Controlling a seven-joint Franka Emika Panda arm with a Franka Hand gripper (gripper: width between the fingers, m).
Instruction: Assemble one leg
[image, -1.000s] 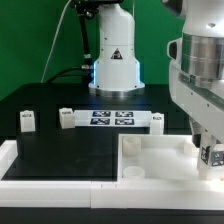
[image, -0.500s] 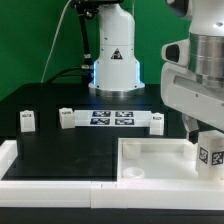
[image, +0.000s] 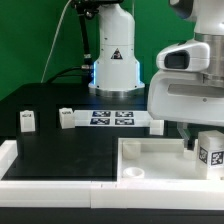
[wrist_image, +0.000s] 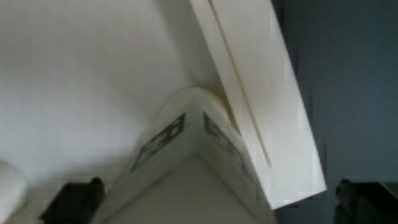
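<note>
One leg (image: 210, 152), a small white block with a black-and-white marker, stands at the exterior view's right edge, on the right side of the large white square panel (image: 160, 158). My gripper (image: 203, 140) hangs just above it. One dark finger (image: 190, 143) shows beside the leg. In the wrist view the leg (wrist_image: 196, 150) fills the space between my fingertips (wrist_image: 75, 200), with the gripper (wrist_image: 219, 205) straddling it. The jaws stand wide, with a gap to the leg on one side. The panel's raised rim (wrist_image: 258, 90) runs alongside the leg.
Three more legs stand on the black table (image: 60, 150): two at the exterior view's left (image: 27, 121) (image: 66, 118) and one (image: 157, 122) by the marker board (image: 112, 119). The robot base (image: 113, 65) is behind. A corner hole (image: 137, 176) shows in the panel.
The arm's white body has turned toward the exterior view's left and now fills more of the frame. The leg at the right edge has stayed almost in place.
</note>
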